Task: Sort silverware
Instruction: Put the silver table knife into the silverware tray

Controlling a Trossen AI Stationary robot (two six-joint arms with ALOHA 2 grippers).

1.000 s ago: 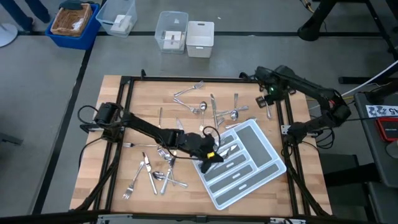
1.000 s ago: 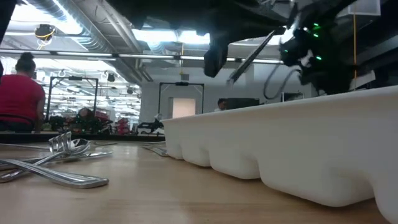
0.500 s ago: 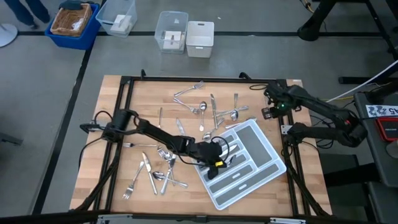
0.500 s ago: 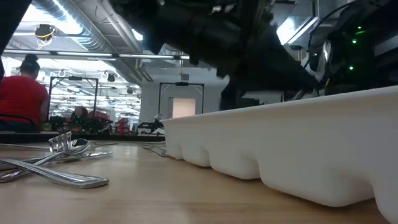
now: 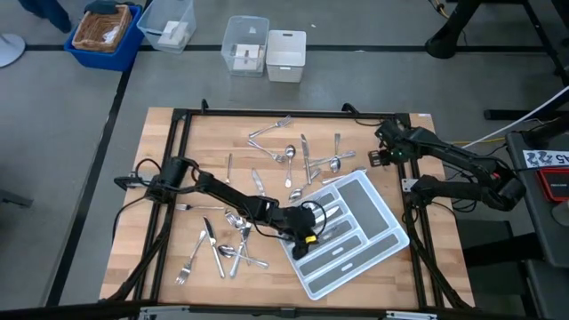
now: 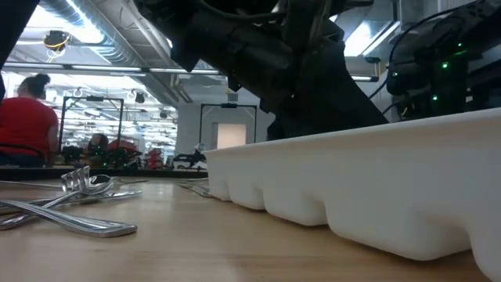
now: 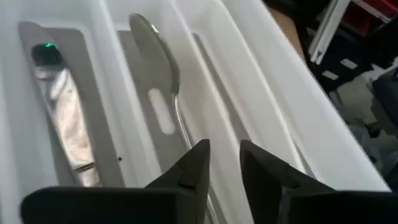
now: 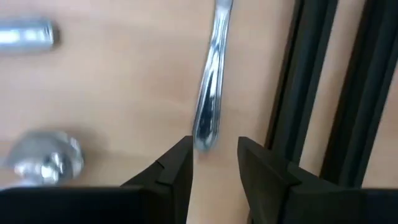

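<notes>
The left pincer (image 7: 222,163), fingers slightly spread, hangs over a spoon (image 7: 160,68) lying in the tray (image 5: 378,213). At the surface's far right, the right pincer (image 8: 214,163) stands spread over a utensil handle (image 8: 210,106).

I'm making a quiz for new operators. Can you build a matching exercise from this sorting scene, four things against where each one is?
Things:
1. left gripper
2. right gripper
3. spoon
4. clear boxes

Places:
A. on the floor beyond the table
B. over the tray
C. lying in a tray compartment
D. near the table's right rail, a handle ahead of it

Pairs: 1-B, 2-D, 3-C, 4-A
</notes>
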